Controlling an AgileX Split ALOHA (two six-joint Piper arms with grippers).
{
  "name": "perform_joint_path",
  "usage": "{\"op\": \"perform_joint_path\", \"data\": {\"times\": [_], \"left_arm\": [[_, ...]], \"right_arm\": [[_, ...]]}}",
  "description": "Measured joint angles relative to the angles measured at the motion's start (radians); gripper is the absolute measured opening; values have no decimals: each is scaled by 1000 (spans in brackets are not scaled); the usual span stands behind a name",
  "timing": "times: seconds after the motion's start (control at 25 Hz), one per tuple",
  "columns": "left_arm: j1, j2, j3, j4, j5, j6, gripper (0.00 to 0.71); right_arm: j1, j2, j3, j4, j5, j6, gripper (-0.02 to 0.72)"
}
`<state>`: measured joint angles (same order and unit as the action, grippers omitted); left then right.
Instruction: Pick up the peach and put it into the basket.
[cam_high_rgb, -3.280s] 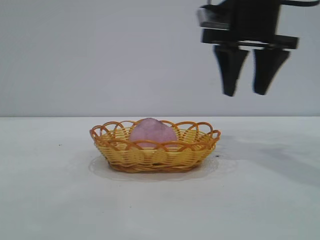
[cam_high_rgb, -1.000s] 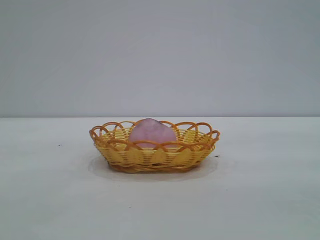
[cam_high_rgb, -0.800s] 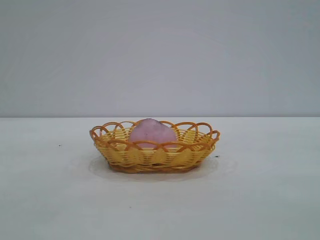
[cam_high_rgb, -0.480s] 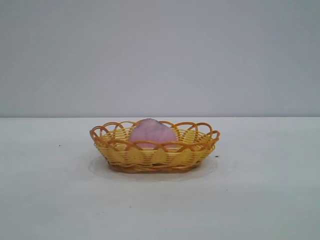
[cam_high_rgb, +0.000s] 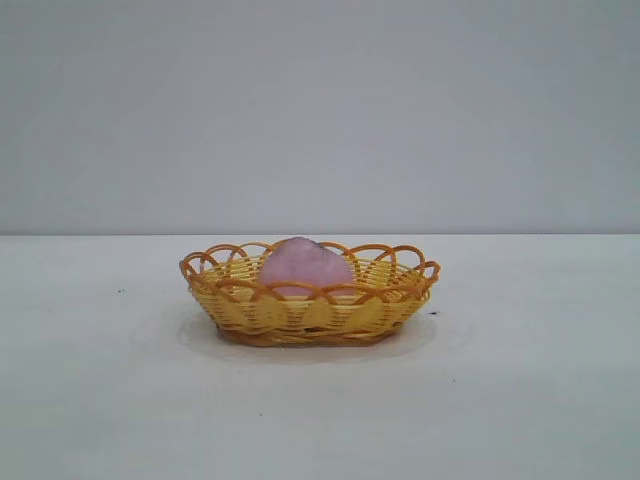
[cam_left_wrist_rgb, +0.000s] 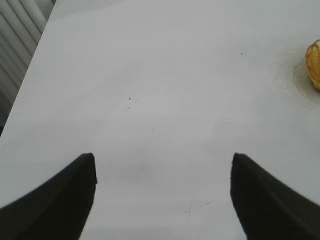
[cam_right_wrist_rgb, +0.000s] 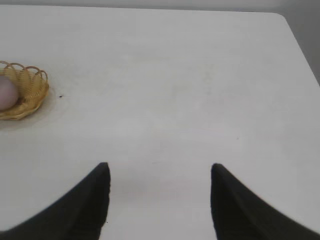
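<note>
Plain grey wall behind, white counter (cam_high_rgb: 520, 400) in front, nothing overhead in the exterior view.

Peach (cam_high_rgb: 305, 266) sitting inside basket (cam_high_rgb: 310, 310), near counter centre, pink top showing above the orange loops. Upright, not leaning on the rim as far as can be told.

Change since a few seconds back: right gripper hung above and right of the basket then, fingers spread and empty. Gone from the exterior view for the last second or so. Basket and peach unmoved across all the earlier frames; no shift, no roll.

Right gripper (cam_right_wrist_rgb: 160, 200) now pulled back over bare counter, fingers apart, nothing between them. Basket with peach visible far off in the right wrist view, well apart from the fingers.

Left gripper (cam_left_wrist_rgb: 162, 195) likewise over bare counter, fingers wide apart and empty. Only a sliver of basket at the edge of its view. Looks parked.

Reading: placement done, release done, retreat made. Task judged complete or as good as; nothing left but settling at rest. Little risk now, with peach low in the basket and both arms clear.
</note>
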<state>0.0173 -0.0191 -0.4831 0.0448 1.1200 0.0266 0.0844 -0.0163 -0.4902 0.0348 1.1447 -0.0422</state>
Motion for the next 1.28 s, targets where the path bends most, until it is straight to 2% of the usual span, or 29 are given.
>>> {"op": "perform_joint_path", "data": {"times": [0.04, 0.08, 1.28], "left_arm": [[0, 0, 0, 0, 0, 0, 531], [0, 0, 0, 0, 0, 0, 531], [0, 0, 0, 0, 0, 0, 531]], "right_arm": [[0, 0, 0, 0, 0, 0, 326], [0, 0, 0, 0, 0, 0, 312], [0, 0, 0, 0, -2, 0, 319]]}}
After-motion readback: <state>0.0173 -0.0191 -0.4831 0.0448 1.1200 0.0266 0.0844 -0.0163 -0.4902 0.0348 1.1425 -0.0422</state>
